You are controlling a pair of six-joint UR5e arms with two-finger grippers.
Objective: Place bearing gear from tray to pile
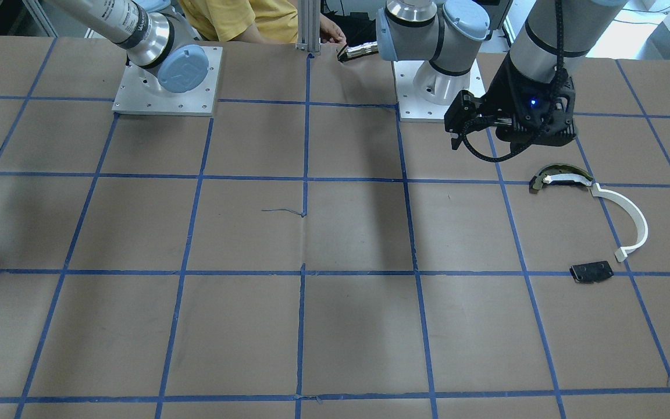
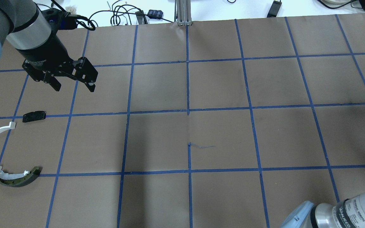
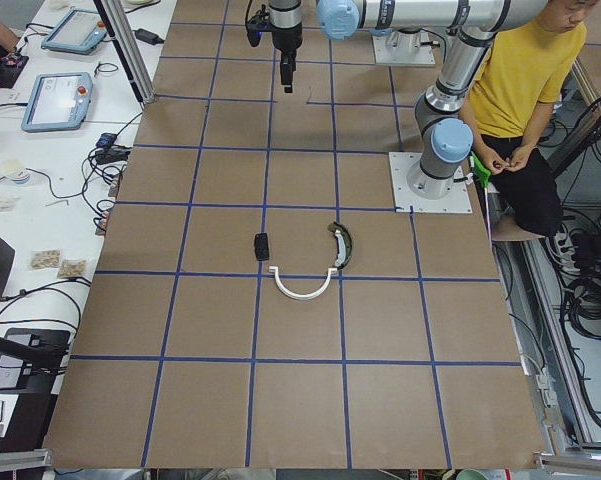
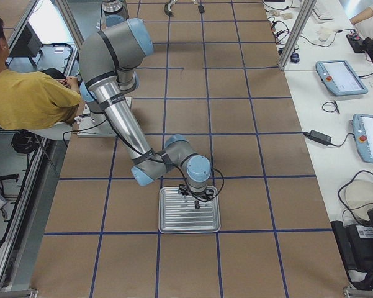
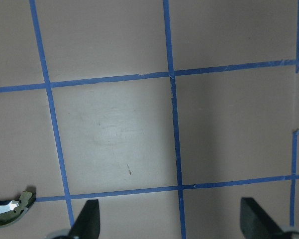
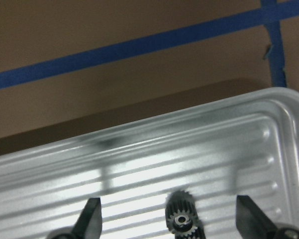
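Right gripper [image 6: 170,215] is spread wide over the tray [image 6: 139,149], one finger either side of the bearing gear [image 6: 181,219] resting untouched on its ribbed floor: evidently lined up for pickup. Left gripper [image 2: 73,87], spread and empty, hovers near the pile [image 1: 642,228].

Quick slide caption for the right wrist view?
Open right gripper lined up over the gear in the tray.

The left arm [image 1: 535,35] and right arm [image 1: 131,23] are showing silver-grey tubes with pale blue joint caps; the matte-black left gripper [image 2: 74,89] is trailing a looping black cable [image 1: 486,155].
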